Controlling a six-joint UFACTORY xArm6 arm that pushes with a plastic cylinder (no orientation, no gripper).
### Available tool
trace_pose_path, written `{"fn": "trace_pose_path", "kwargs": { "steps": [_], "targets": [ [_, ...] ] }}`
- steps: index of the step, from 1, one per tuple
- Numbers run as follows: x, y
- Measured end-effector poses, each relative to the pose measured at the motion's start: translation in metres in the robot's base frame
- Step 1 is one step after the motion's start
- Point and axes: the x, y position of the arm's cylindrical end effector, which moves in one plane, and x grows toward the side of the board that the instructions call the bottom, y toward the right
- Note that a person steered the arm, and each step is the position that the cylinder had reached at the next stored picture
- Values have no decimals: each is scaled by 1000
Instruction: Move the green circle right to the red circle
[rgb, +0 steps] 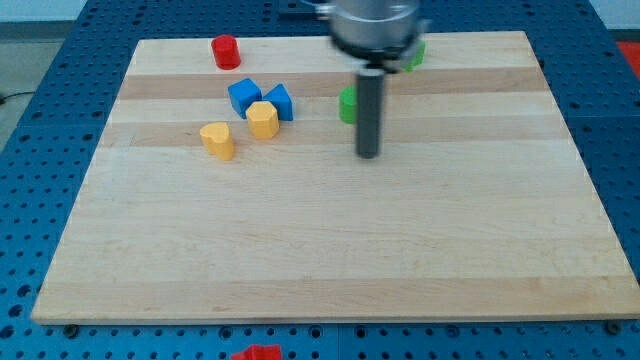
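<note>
My tip (368, 154) sat just right of the green circle (347, 104); no pincer showed. Next, I judged, push left toward the red circle (226, 51).

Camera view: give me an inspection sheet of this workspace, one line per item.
Surface: pale wooden board on a blue perforated table.
Job's things: red circle block near the view's top left; green block, partly hidden behind the rod, shape unclear.
Clutter: two blue blocks; two yellow blocks; second green block mostly hidden under the arm.
Grippers: none; my tip sits just to the view's right of and below the green block.
Cables: a dark one at the view's left edge.
Surroundings: red object at the view's bottom edge.
</note>
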Motion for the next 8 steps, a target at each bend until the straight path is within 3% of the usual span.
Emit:
{"fn": "trace_pose_path", "kwargs": {
  "steps": [2,3,4,5,6,8],
  "targets": [
    [-67,-34],
    [-85,-5],
    [-118,-15],
    [-121,-26],
    [-120,19],
    [-110,-15]
  ]
}}
